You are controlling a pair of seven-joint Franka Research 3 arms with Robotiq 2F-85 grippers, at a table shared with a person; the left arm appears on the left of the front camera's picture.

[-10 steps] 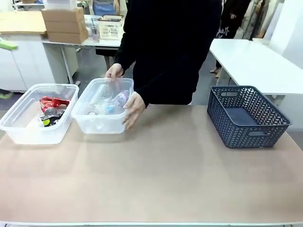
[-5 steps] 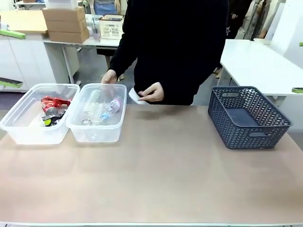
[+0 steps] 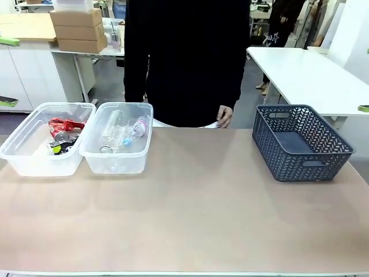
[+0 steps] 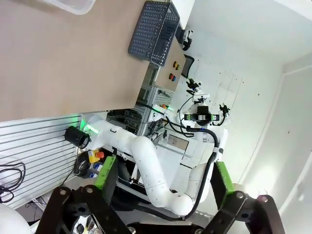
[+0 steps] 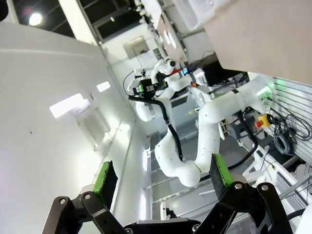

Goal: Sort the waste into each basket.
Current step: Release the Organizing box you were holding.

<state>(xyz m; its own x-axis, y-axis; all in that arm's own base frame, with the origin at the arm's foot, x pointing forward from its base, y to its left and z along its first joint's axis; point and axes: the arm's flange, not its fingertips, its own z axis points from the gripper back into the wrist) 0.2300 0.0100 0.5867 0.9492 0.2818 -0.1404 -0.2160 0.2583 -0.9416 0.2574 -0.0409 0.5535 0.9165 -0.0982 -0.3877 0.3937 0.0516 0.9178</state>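
Two clear tubs side by side at the far left of the tabletop (image 3: 202, 219): left tub (image 3: 26, 156) with crushed red and silver cans (image 3: 62, 134), right tub (image 3: 115, 161) with clear plastic bottles (image 3: 124, 134). Dark blue-grey lattice basket (image 3: 300, 144) at the far right, apparently empty, well apart from the tubs.

Left gripper (image 4: 161, 183) wide apart, holding nothing, raised off the work and pointing away from it. Right gripper (image 5: 161, 178) also wide apart, empty, aimed toward the room.

Probably waste already separated by kind, so little left to do. For any further pick: come down from above into a tub, close across the narrow side of one can or bottle, lift clear of the rim before crossing.

Person's hand (image 3: 223, 115) at the far edge, between tubs and basket; better to keep away from it. Cardboard boxes (image 3: 78, 26) behind, a white table (image 3: 305, 75) at far right
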